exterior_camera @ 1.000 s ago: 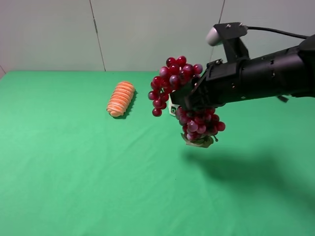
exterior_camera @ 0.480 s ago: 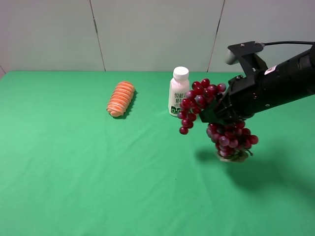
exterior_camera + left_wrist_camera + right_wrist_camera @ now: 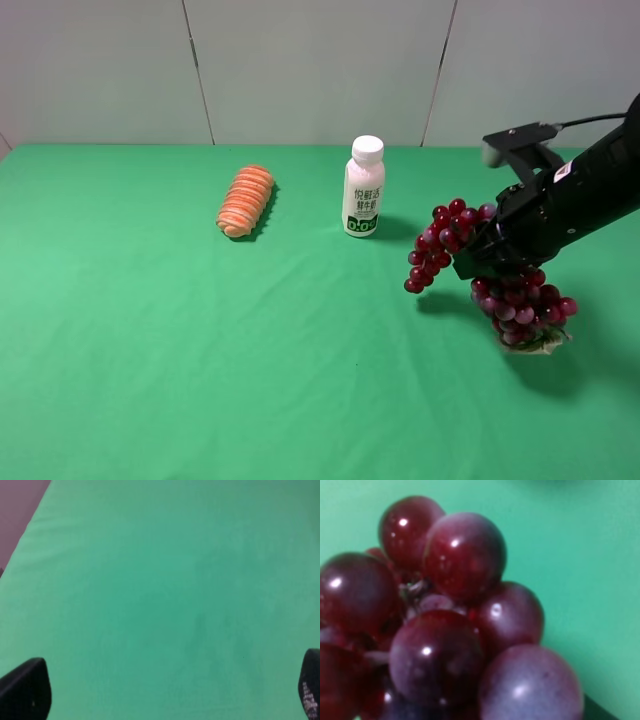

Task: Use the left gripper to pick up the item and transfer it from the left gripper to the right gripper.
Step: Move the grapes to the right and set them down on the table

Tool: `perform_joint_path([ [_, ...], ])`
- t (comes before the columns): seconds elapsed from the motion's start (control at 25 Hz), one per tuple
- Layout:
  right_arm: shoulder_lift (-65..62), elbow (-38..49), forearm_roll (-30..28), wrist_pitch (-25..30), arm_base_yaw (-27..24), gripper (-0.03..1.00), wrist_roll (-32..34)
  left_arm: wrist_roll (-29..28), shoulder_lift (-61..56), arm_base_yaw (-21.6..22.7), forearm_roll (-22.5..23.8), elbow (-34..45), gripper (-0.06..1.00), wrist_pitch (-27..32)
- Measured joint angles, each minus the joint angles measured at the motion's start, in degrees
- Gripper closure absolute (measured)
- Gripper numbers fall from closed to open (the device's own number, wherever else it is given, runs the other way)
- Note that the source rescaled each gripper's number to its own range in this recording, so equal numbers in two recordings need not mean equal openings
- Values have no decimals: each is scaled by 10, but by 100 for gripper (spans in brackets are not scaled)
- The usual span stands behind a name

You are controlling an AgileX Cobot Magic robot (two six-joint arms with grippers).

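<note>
1. grapes (image 3: 490,275): long dark red-purple bunch, held off the green table (image 3: 150,350) at the right side in the high view; one end juts toward the bottle side, the other hangs low with the green leaf just above the cloth. the right wrist view is filled with its glossy berries.
2. right gripper (image 3: 480,262): black arm with grey block on top, clamped across the middle of the bunch; the fingers themselves are mostly hidden by berries.
3. left gripper (image 3: 160,690): absent from the high view; its wrist view shows two black fingertips (image 3: 25,690) spread wide apart over bare cloth, holding nothing.
4. white bottle (image 3: 364,187): upright, apart from the bunch.
5. orange-striped bread roll (image 3: 246,200): lying further left, untouched.
6. task status, by judgement: the bunch sits in the right gripper alone, so the handover reads as done; little appears left.
</note>
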Motion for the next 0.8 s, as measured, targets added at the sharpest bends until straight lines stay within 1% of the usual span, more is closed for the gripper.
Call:
perform_joint_path([
  [0.48, 118, -2, 0, 3, 0, 97, 2, 0, 0, 0, 0, 0, -6, 0],
  [0.8, 130, -3, 0, 1, 0, 97, 2, 0, 0, 0, 0, 0, -6, 0],
])
